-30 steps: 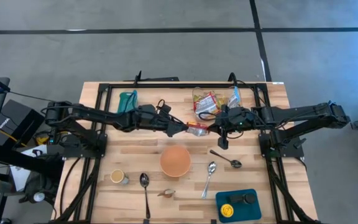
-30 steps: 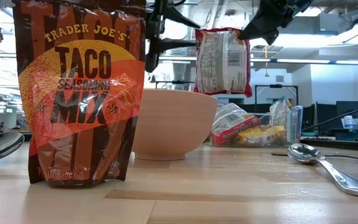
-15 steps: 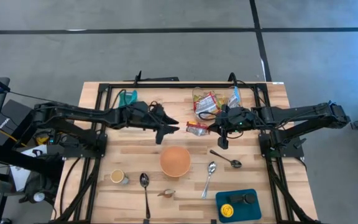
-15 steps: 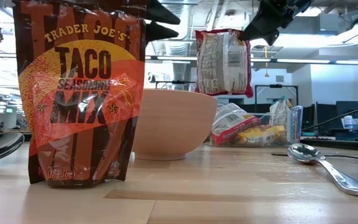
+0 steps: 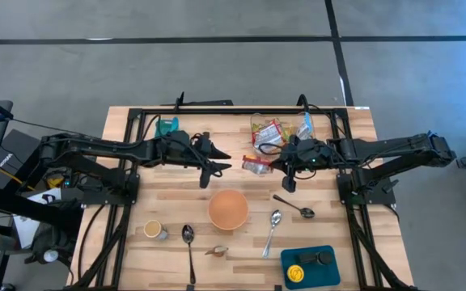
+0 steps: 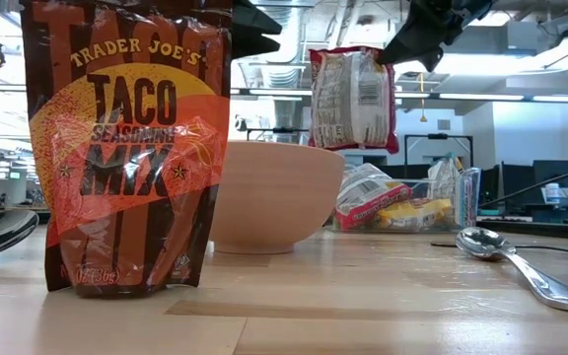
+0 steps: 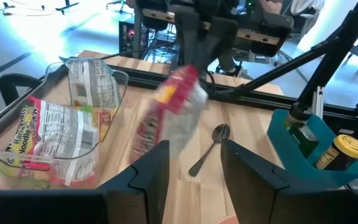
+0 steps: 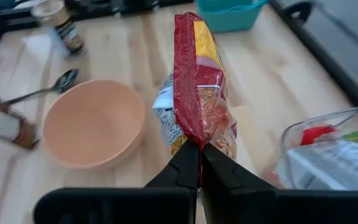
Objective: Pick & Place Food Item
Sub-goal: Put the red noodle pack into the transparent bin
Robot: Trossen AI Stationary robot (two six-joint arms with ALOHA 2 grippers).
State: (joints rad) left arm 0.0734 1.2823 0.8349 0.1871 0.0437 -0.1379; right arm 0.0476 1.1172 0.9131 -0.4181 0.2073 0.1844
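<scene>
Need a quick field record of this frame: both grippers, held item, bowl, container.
right gripper: shut on ramen packet, lifted above the table
ramen packet: hangs from the gripper, beside the clear container, not over the bowl
left gripper: open, empty, apart from the packet
bowl: empty, on the table nearer the front
clear container: holds more packets, at the back

legible print found on two items. the seasoning pouch point(image 6: 126, 148) standing on the counter point(image 6: 363, 296), low view, reads "trader joe's" across its top, then "taco seasoning mix" in large letters; a small weight line near its bottom edge is too fine to read. in the left wrist view, a noodle packet point(image 7: 42, 134) inside the clear container point(image 7: 101, 84) appears to read "ramen noodle soup", partly blurred. print on the hanging packet point(image 6: 353, 97) is unreadable.
</scene>
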